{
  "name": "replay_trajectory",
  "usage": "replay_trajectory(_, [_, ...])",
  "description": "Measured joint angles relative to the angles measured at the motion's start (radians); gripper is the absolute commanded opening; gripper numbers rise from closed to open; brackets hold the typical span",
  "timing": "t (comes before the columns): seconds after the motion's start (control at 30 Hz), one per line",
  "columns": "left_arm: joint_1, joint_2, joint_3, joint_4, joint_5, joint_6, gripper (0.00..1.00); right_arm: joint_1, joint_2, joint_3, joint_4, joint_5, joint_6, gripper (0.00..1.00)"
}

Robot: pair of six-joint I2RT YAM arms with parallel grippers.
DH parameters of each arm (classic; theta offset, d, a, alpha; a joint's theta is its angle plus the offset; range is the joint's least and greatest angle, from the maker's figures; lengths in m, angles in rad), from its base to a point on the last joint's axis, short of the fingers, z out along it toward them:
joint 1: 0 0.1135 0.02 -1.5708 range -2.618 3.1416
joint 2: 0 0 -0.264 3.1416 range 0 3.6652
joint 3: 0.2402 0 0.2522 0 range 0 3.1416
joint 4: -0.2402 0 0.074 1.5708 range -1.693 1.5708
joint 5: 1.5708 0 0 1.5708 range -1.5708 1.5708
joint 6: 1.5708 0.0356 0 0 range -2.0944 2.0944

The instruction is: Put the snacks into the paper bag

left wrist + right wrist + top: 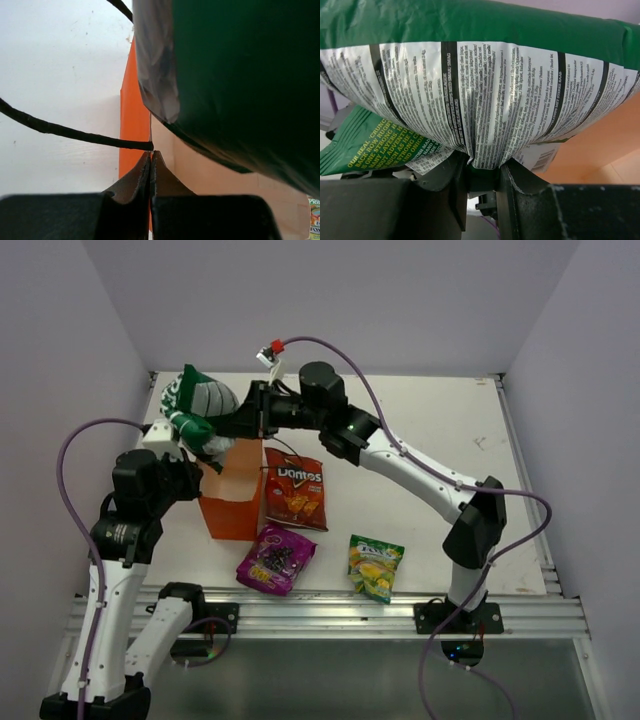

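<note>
I have the right gripper [238, 420] pinching the green-and-white chip bag [200, 405] by a gathered fold of its printed back. On the right wrist view the fingers [457, 182] clamp that fold and the puffy body fills the frame above them. It sits in the upper left of the overhead frame, above the far left corner of the paper bag [232, 505] and partly past its rim, so I judge it is not yet lined up with the opening.

The left gripper [200, 472] is pressed together on the paper bag's left wall. On its wrist view the fingertips [151, 156] meet on the thin edge, orange outside to the left and pale inside to the right, with a cord handle [70, 132] running off to the left. That pinch is there to hold the bag upright and its mouth open while the packet comes down.

The Doritos bag [295, 492] lies flat just right of the paper bag. The purple packet [275, 560] and yellow-green packet [375, 567] lie nearer the bottom of the frame on the table [440, 420]. So one snack is in hand and three wait. My worry is the fat packet catching the rim and tipping the bag.
</note>
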Motion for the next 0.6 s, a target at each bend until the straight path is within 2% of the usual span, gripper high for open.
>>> replay_trajectory(0.4, [-0.032, -0.003, -0.016, -0.015, -0.097, -0.001, 0.0, 0.083, -0.163, -0.322, 0.0, 0.095, -0.004, 0.0])
replay_trajectory(0.53, [-0.046, -0.004, -0.03, -0.014, -0.108, 0.003, 0.0, 0.098, -0.17, -0.357, -0.045, 0.103, -0.012, 0.0])
replay_trajectory(0.57, [-0.049, -0.004, -0.031, -0.013, -0.111, 0.004, 0.0, 0.099, -0.169, -0.358, -0.054, 0.103, -0.016, 0.08])
replay_trajectory(0.6, [-0.052, -0.004, -0.031, -0.012, -0.113, 0.006, 0.0, 0.099, -0.169, -0.357, -0.056, 0.103, -0.019, 0.34])
